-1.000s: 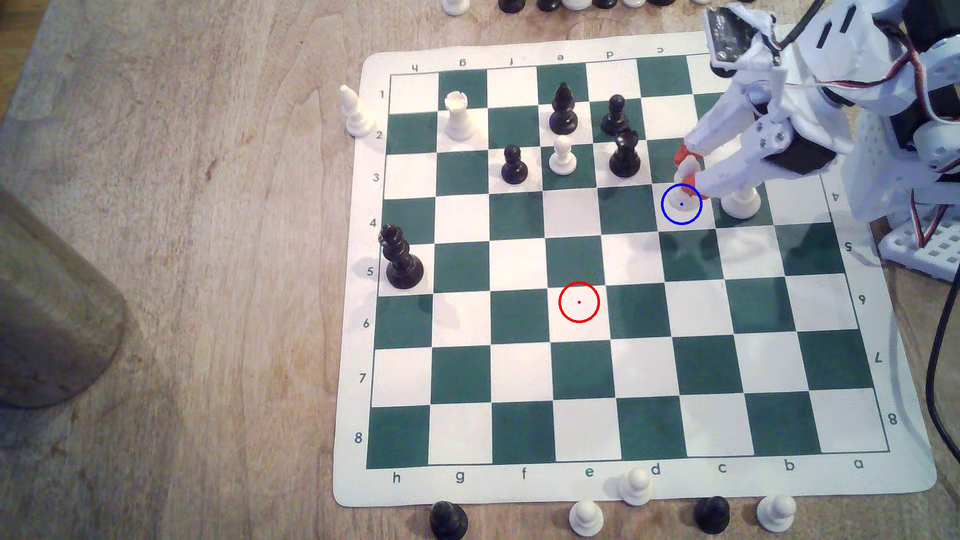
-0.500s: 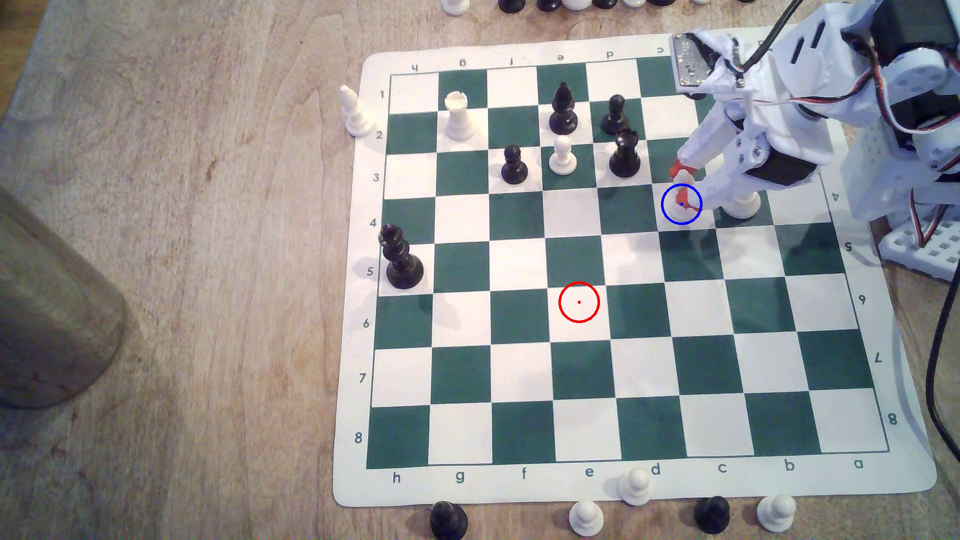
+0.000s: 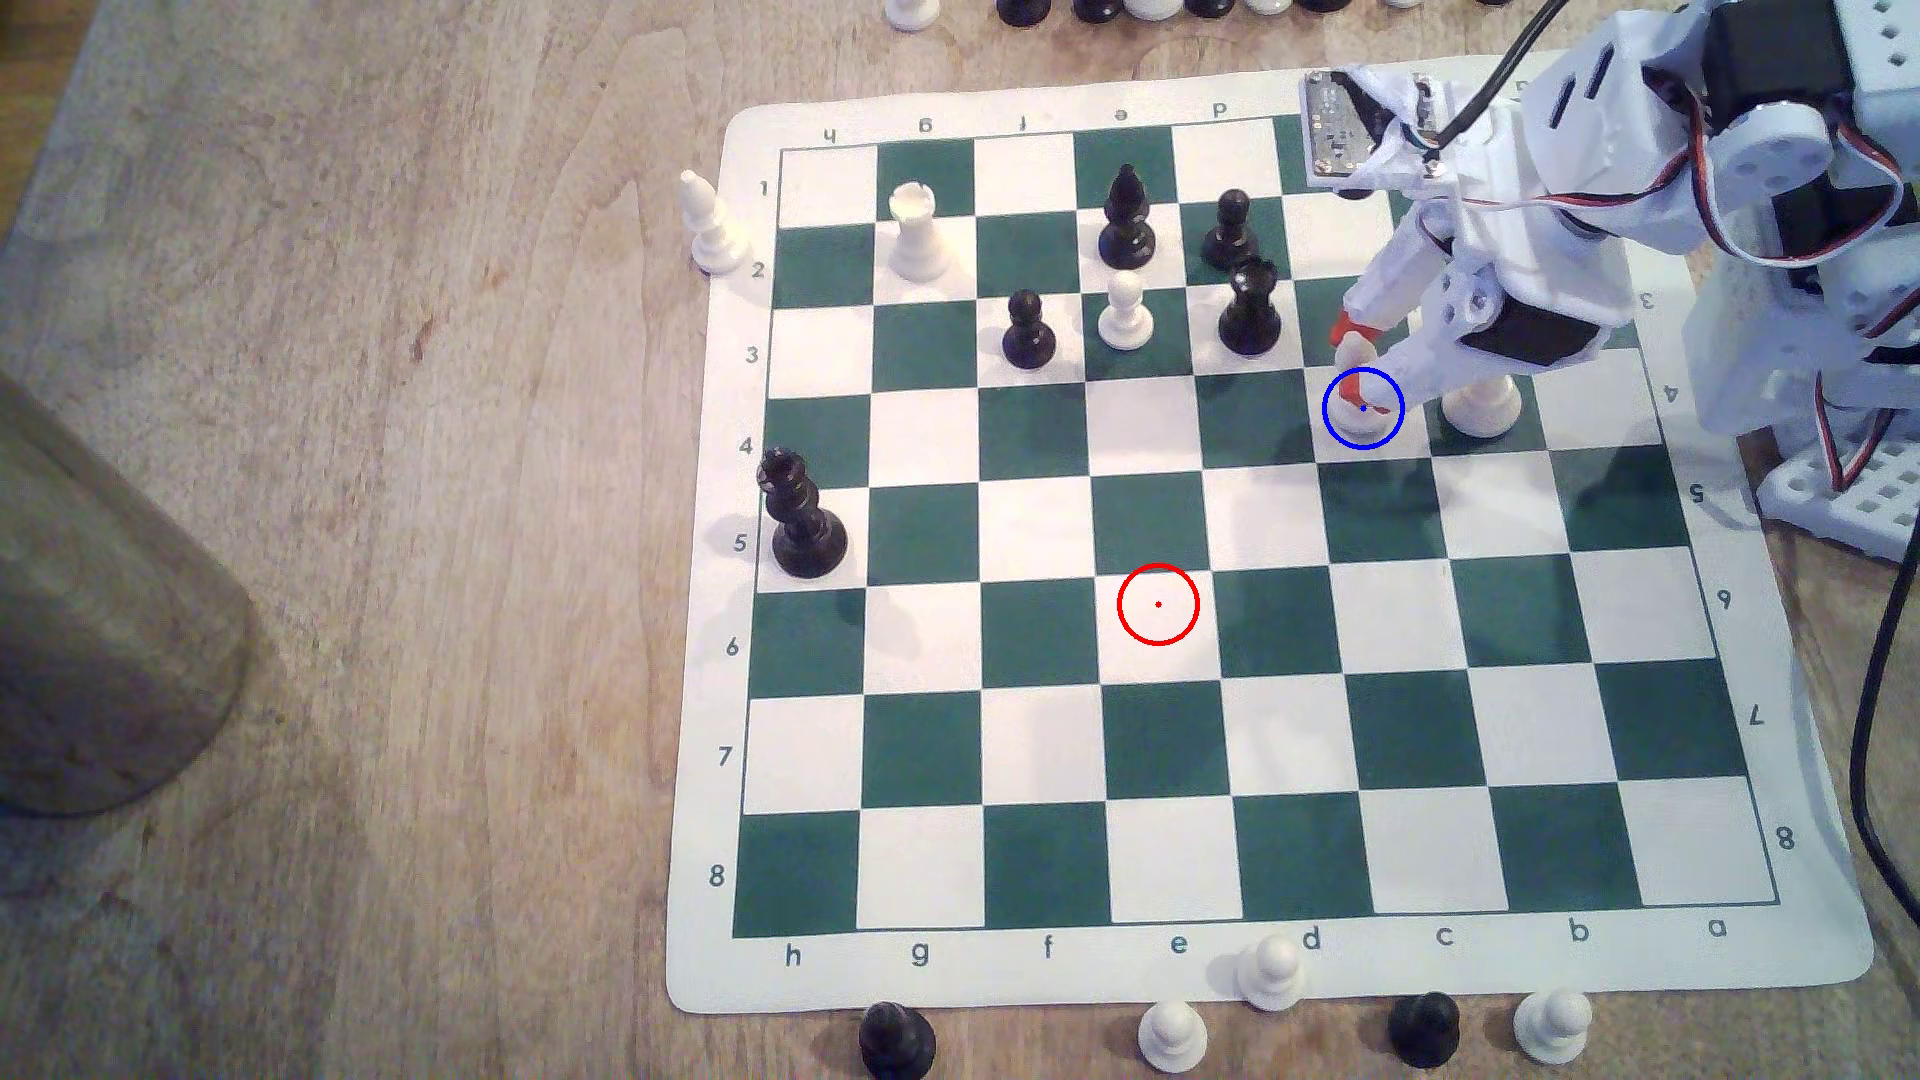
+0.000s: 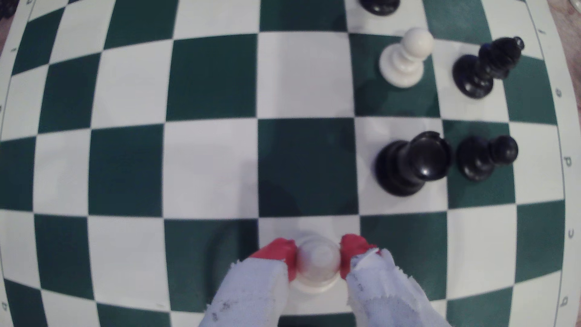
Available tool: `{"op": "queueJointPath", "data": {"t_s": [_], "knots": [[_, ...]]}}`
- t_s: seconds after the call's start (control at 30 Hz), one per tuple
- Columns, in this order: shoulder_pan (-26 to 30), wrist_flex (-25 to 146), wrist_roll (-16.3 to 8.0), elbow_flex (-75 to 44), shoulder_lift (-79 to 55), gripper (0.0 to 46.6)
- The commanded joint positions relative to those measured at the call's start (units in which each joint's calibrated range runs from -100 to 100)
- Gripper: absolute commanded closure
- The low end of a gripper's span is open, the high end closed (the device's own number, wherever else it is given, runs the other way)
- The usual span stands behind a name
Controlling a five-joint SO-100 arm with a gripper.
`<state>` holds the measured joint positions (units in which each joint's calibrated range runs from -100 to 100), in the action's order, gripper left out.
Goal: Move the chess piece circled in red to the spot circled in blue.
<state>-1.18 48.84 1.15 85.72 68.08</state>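
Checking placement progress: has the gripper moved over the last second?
Yes. The gripper, holding the chess piece, came down toward the blue ring, its lower fingertip now inside it.

Glossy black rook (image 4: 412, 163), grainy wooden table (image 3: 416, 519)

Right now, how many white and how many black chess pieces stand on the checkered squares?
White pieces: 4 (rook, pawn, small piece in the gripper, tall piece beside it)
Black pieces: 5
Total: 9
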Motion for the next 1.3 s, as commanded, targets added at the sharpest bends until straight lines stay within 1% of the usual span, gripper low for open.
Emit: {"op": "queueJointPath", "data": {"t_s": [0.0,0.1,0.2,0.23,0.3,0.47,0.67,0.9,1.03,1.07,1.13,1.23,1.27], "knots": [[-0.11,-1.18,0.24,-1.68,-0.50,37.6],[-0.11,-1.18,0.29,-1.68,-0.34,33.5],[-0.11,-1.18,0.29,-1.68,0.34,31.0],[-0.11,-0.85,0.29,-1.68,1.19,29.1],[-0.11,-0.11,0.20,-1.68,2.30,27.6],[0.05,5.70,0.24,-4.22,7.39,26.0],[1.92,19.21,0.24,-15.19,10.45,26.0],[2.39,23.96,-0.44,-22.44,12.14,25.3],[2.31,29.04,-0.44,-28.42,13.67,26.2],[2.00,29.86,-0.39,-28.97,14.78,27.3],[0.12,31.50,0.15,-29.06,19.44,32.1],[-1.99,32.48,0.68,-28.51,23.52,34.6],[-2.54,33.06,0.73,-28.15,26.57,38.1]]}}
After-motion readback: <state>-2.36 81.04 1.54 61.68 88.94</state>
